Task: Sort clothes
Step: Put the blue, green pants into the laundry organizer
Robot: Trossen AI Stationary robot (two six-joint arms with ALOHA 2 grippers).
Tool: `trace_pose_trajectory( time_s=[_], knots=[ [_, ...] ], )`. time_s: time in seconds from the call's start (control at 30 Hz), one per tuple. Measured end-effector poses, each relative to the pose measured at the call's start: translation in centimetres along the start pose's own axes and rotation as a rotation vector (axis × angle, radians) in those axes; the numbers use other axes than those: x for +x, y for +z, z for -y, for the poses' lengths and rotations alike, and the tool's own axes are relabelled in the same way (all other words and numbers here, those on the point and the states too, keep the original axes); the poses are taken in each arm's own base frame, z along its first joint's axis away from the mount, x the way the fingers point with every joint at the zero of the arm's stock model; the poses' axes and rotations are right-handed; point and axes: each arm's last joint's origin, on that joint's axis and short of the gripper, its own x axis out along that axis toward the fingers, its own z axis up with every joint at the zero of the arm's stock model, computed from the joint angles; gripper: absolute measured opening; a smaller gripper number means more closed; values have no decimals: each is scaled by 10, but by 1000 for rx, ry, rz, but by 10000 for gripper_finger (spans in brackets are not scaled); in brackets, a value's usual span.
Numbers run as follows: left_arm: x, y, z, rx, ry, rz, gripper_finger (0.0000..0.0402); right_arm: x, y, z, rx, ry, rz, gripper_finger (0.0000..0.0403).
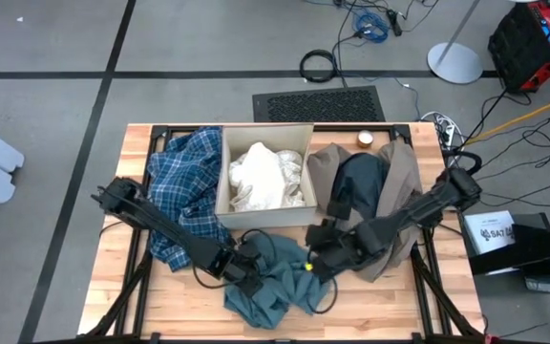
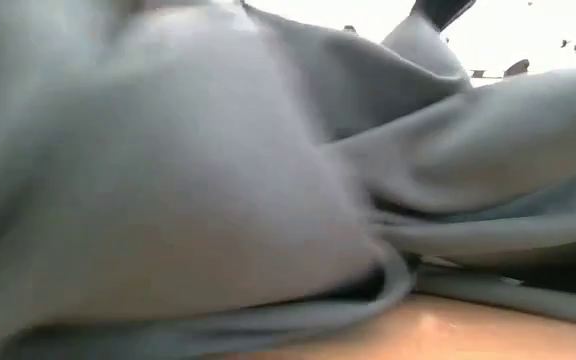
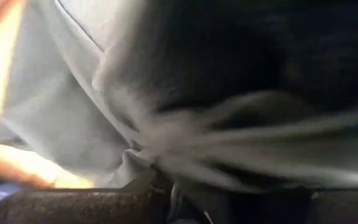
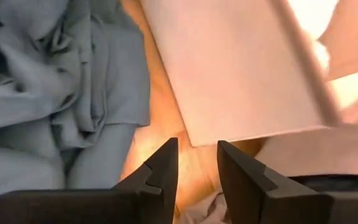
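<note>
We see both arms converge on the teal piece (image 1: 273,287), which lies crumpled at the counter's (image 1: 122,306) front edge, just in front of the box (image 1: 225,172). The left tool (image 1: 246,270) is buried in the fabric's left side; its wrist view shows bunched cloth pressed against the fingers, and they are clamped on it. The right tool (image 4: 197,165) hovers over bare wood between the teal piece and the box wall, its fingers a narrow gap apart and holding nothing.

We judge the step in hand to be lifting the teal piece clear for sorting. To do it well, we would take a firm pinch on a thick fold rather than a loose edge, raise it straight up so it does not drag the plaid shirt (image 1: 184,186) lying against it, and bring the right tool onto the opposite side to spread the load.

The teal piece has no clean shape; as far as we can judge, its long axis runs roughly left to right along the counter's front, with a tail trailing toward the right arm.

White pieces (image 1: 265,177) fill the box; the taupe piece (image 1: 404,177) and dark piece (image 1: 361,182) lie heaped to its right.
</note>
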Motion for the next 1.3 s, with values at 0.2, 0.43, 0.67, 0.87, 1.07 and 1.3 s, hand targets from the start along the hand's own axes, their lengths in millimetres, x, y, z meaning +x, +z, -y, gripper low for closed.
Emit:
trace_pose_trajectory(
  time_s=[0.2, 0.43, 0.67, 0.87, 1.07, 1.3],
  knots=[
    [-31, 13, 3, 5, -81, 100, 75, -22, -5, 2, 12, 16, 64, 98],
    [-63, 27, 9, 7, -227, 210, 75, -31, -10, 0, -2, 35, 77, 98],
    [-100, 39, 12, 19, -367, 331, 74, -35, -21, 3, -10, -7, 10, 98],
    [-135, 51, 10, 8, -508, 448, 74, -39, -32, 8, 28, -72, -53, 98],
    [-174, 66, 0, -24, -632, 589, 74, -43, -37, 6, 21, -75, -58, 98],
    [-223, 84, -29, -46, -697, 788, 74, -46, -41, 3, 0, -65, -55, 98]
  ],
)
